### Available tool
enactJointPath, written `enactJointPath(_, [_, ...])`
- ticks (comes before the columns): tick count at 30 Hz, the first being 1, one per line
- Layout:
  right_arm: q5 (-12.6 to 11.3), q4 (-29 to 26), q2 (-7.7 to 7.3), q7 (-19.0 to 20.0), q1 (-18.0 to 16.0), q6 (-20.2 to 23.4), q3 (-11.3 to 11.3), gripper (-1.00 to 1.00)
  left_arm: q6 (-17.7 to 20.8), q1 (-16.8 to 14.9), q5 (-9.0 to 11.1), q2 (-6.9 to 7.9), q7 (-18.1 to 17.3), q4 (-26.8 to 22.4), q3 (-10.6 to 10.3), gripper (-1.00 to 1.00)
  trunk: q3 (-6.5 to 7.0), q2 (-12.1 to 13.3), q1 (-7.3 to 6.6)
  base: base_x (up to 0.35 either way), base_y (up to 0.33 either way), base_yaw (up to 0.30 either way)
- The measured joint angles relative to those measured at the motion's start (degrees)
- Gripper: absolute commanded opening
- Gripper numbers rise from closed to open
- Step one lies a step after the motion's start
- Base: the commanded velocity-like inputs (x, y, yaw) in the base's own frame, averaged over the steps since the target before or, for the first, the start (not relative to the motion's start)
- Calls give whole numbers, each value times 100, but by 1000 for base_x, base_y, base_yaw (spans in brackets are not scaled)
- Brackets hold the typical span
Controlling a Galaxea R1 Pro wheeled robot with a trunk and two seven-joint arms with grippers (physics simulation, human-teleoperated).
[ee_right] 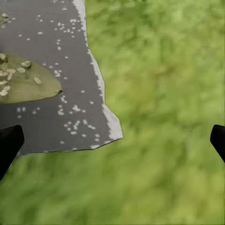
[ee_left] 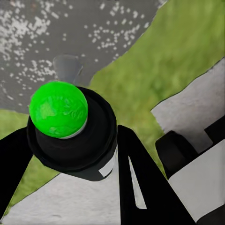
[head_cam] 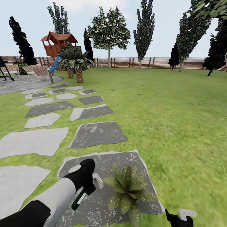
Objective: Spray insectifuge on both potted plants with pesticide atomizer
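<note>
1. L gripper was clamped on the atomizer; dark body angled down-left below the fingers, white gripper piece poking out toward the plant.
2. L wrist cam: atomizer sat betw the two black fingers, pinched from both sides, green cap facing the cam. Grip looked firm, prob so the bottle wouldn't twist while the trigger gets worked.
3. Plant stood on the nearest dark slab, just beside the atomizer's head. Nozzle end was turned that way, prob to put spray on the leaves.
4. Pale spray droplets visible on the leaves, so coverage had begun. Judged stage: atomizer picked up, spraying of 1st plant in hand.
5. R gripper was low at the frame's bottom edge, to the plant's right, over grass. R wrist cam: fingertips wide apart at both sides, nothing betw them; slab edge and one speckled leaf below. Prob parked clear of the spray line.
6. 2nd plant: couldn't pick it out. Palms by the playhouse weren't targets.
7. Risk: nozzle low and close, spray might miss the far leaves.
</note>
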Motion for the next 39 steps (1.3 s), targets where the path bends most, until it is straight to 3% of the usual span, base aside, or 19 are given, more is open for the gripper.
enactJointPath(15, [0,-2,-8,-1,0,0,2,100,7,1,-4,-27,-31,7,-22,-100,0,0,3,79,80,-172])
enactJointPath(19, [0,-2,-6,-3,0,0,7,100,9,-224,11,38,-50,99,-36,-100,0,0,3,0,0,-4])
enactJointPath(26, [0,-2,-13,-8,0,0,3,100,3,-201,23,300,-52,114,-35,-100,0,0,3,0,0,0])
enactJointPath(39, [-1,-3,-14,-5,2,-1,0,100,6,-197,25,231,-52,109,-47,-100,0,0,3,79,48,-59])
